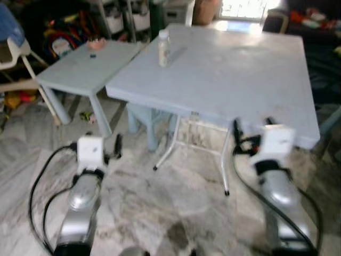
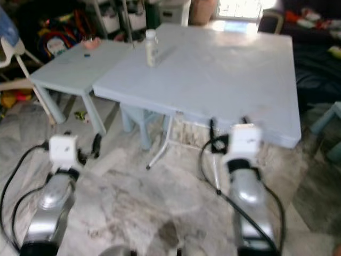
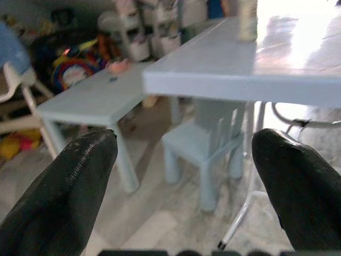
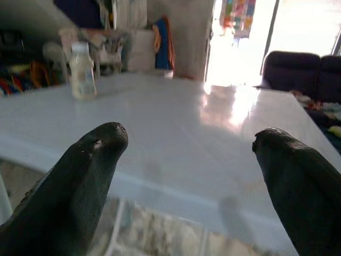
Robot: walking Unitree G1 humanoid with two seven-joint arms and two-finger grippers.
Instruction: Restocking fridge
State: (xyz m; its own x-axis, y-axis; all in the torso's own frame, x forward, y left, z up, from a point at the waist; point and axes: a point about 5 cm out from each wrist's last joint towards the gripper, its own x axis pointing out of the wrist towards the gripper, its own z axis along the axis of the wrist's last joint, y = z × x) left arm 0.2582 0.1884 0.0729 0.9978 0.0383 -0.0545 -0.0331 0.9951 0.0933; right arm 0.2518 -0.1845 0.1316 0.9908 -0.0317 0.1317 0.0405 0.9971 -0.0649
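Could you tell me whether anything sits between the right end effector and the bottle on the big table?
Nothing visible does. The right end effector is open, level with the near edge of the large table, and only bare tabletop lies between it and the bottle, which stands upright toward the far left side. The fridge is out of frame.

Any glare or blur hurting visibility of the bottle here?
Left eye view: soft blur overall, bottle readable, window glare at the table's far edge. Right wrist view: doorway light blown out, sheen on the tabletop beyond the fingers. Left wrist view: bottle cut off by the top of the frame.
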